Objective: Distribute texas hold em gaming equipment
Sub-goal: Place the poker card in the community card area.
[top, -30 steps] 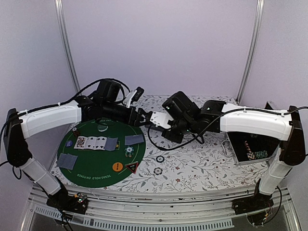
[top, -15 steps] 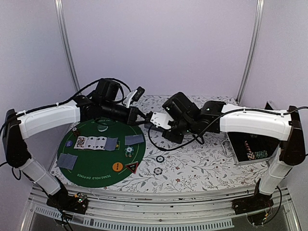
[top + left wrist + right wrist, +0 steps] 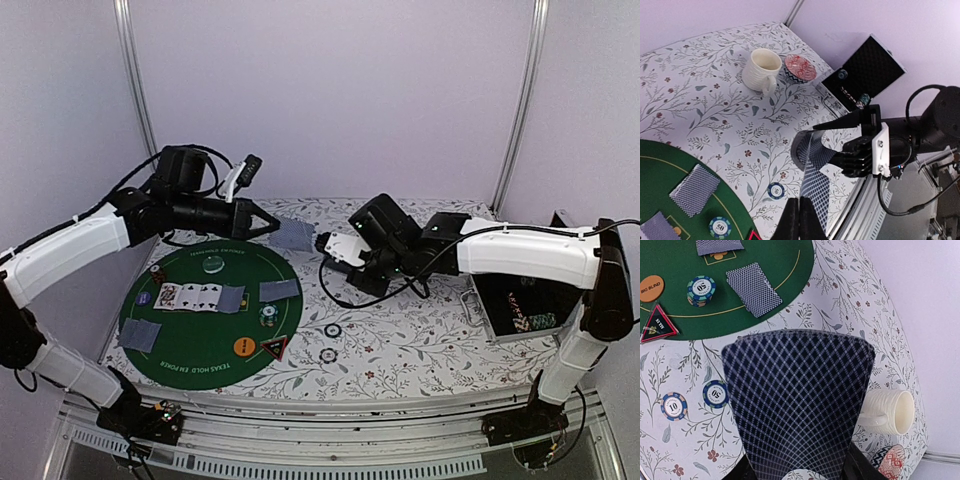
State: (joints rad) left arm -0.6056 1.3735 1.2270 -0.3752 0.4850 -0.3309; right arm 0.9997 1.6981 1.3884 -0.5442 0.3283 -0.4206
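My left gripper (image 3: 272, 228) is shut on one grey-blue-backed playing card (image 3: 295, 234), held in the air beyond the round green mat (image 3: 170, 355). In the left wrist view the card (image 3: 819, 192) runs edge-on from the closed fingertips (image 3: 792, 222). My right gripper (image 3: 338, 247) is shut on the rest of the deck (image 3: 797, 400), which fills the right wrist view. On the mat lie face-up cards (image 3: 190, 296), three face-down cards (image 3: 279, 290), a chip stack (image 3: 268, 316), an orange button (image 3: 245, 347), a triangular marker (image 3: 274, 348) and a clear disc (image 3: 212, 265).
Two loose chips (image 3: 332, 330) (image 3: 326, 355) lie on the floral cloth right of the mat. A cream mug (image 3: 761, 70) and a red-patterned dish (image 3: 800, 67) stand at the back. An open black case (image 3: 520, 310) with chips sits at the far right.
The left gripper closed on a card at the deck, then pulled back to the left and upward with it. The right gripper with the deck barely shifted.
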